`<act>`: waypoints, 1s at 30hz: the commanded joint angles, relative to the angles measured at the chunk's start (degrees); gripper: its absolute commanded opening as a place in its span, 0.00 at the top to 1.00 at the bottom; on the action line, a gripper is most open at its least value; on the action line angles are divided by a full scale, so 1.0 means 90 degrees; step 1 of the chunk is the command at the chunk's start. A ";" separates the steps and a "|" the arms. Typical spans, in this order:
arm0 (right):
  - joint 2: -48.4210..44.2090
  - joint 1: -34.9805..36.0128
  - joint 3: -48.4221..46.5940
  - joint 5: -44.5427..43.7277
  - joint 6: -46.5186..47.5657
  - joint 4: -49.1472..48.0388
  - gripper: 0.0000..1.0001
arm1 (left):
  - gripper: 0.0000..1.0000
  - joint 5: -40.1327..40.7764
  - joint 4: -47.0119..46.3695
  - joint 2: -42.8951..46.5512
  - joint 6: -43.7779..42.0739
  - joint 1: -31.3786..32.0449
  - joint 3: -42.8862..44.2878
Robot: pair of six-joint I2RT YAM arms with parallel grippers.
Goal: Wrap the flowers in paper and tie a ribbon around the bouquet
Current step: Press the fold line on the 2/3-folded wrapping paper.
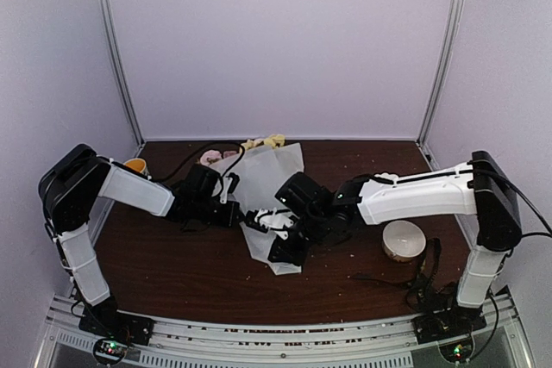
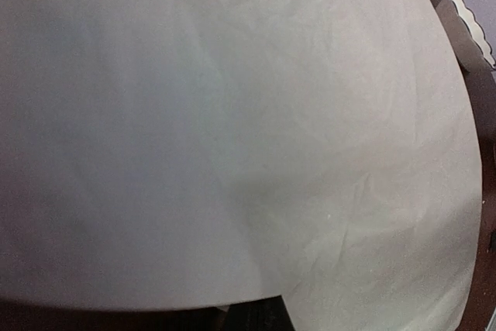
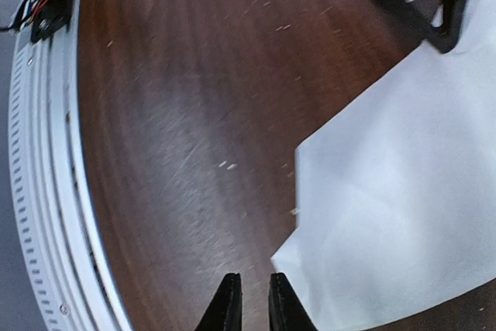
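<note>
The paper (image 1: 263, 180) lies rolled into a loose cone on the table, its narrow end toward me. At its wide far end the flowers (image 1: 264, 141) stick out, yellow and pale pink, forming the bouquet. My left gripper (image 1: 229, 202) sits at the cone's left edge; in the left wrist view the paper (image 2: 232, 129) covers nearly everything and hides the fingers, which seem pinched on the sheet. My right gripper (image 3: 254, 278) hovers over bare table beside the paper's (image 3: 387, 191) near corner, jaws a narrow gap apart with nothing between them. A thin black strip, likely the ribbon (image 1: 429, 273), lies by the right arm's base.
A pale bowl (image 1: 404, 240) stands on the table under the right arm's forearm. An orange cup (image 1: 134, 165) sits at the back left behind the left arm. The white front rail (image 3: 39, 191) runs close to the right gripper.
</note>
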State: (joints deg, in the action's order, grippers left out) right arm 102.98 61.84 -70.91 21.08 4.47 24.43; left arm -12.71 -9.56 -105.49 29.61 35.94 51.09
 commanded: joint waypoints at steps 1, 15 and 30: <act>0.0708 -0.0412 -0.0669 -0.1079 -0.0749 -0.0220 0.86 | 1.00 -0.0007 -0.0348 -0.0079 -0.0071 -0.0049 -0.0043; 0.0116 -0.0221 0.0514 -0.2295 -0.1470 -0.0791 0.89 | 1.00 -0.0400 -0.0084 -0.0375 -0.0887 -0.0043 0.0867; 0.0576 -0.0260 -0.0225 -0.1923 -0.1218 -0.1117 0.88 | 1.00 -0.0310 -0.0212 -0.0757 -0.0874 -0.0002 0.0880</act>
State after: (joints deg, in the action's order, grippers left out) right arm 101.89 59.64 -67.48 1.08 -7.66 15.81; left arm -16.27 -9.39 -110.65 21.54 35.97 59.64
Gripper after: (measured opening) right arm 0.120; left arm 0.006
